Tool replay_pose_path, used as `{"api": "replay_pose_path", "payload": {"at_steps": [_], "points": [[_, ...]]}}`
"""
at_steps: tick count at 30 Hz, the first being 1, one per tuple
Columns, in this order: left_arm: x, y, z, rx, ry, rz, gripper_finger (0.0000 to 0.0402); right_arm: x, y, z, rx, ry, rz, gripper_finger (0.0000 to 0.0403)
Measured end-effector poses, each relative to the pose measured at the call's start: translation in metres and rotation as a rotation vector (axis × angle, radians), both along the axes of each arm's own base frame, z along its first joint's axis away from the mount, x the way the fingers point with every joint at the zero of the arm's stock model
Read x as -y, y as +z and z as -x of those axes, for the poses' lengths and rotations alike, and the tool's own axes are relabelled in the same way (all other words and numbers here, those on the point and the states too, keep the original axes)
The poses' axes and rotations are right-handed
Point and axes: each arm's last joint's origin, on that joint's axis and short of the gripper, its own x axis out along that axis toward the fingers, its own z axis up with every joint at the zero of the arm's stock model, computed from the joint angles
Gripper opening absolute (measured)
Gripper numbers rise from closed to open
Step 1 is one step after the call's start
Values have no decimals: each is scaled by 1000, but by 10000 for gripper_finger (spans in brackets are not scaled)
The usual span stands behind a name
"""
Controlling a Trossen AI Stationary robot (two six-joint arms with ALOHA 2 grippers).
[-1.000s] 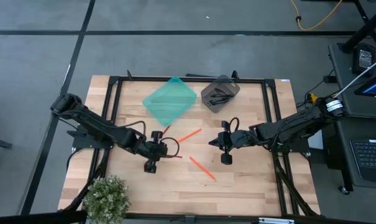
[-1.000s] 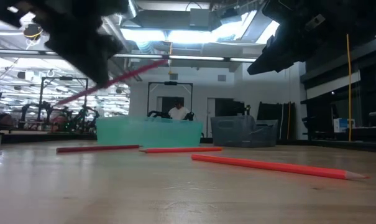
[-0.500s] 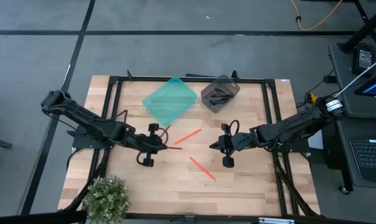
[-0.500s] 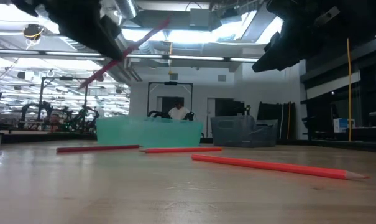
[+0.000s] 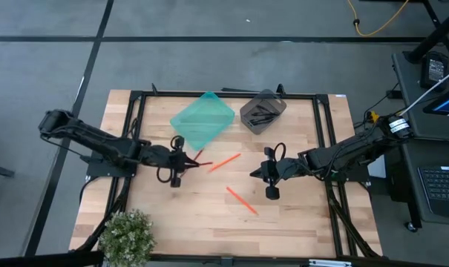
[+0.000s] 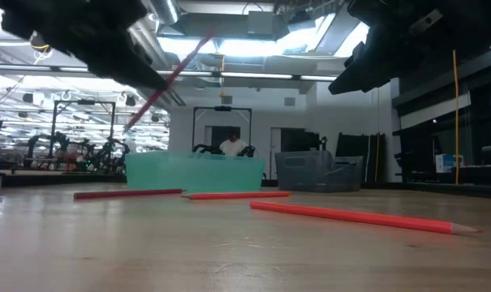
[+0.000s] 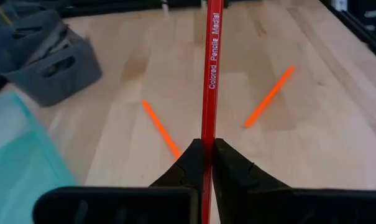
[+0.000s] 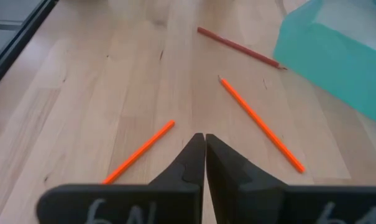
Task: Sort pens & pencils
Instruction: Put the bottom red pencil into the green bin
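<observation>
Left claw [image 7: 206, 163] pinches a red pencil [image 7: 211, 68] between its fingers, lifted off the desk [image 5: 298, 215] just near the teal bin [image 5: 202, 119]. Judging from the layout, the step in hand is carrying that pencil to the teal bin, since the grey bin [image 5: 263, 112] already holds dark sticks that look like the pens [image 5: 264, 113]. To do it well, the claw should travel far and slightly right until the whole pencil hangs over the bin's opening, tilt the tip down and only then let go; the long free end could catch the bin wall otherwise. Right claw [image 8: 204, 155] is pressed together, holds nothing and waits above the middle right of the desk.

Three more pencils lie on the desk: a darker red one [image 8: 240, 46] close to the teal bin, an orange one [image 5: 224, 162] at the centre, and another orange one [image 5: 241, 200] nearer.

How many pens sit in the grey bin cannot be counted. Whether the teal bin holds anything is hard to make out. In the low view both arms are only dark shapes cut off by the top edge.
</observation>
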Motion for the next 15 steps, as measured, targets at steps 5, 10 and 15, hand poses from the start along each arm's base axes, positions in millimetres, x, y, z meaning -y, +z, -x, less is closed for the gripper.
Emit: {"api": "replay_pose_path", "payload": {"at_steps": [5, 10, 15], "points": [[-16, -7, 0, 57, 61, -18, 14, 0, 0, 0, 0, 0, 1, 16], [-32, -2, -3, 113, 136, -31, 14, 0, 0, 0, 0, -1, 2, 16], [-45, -1, -3, 121, 234, -55, 14, 0, 0, 0, 0, 0, 4, 17]]}}
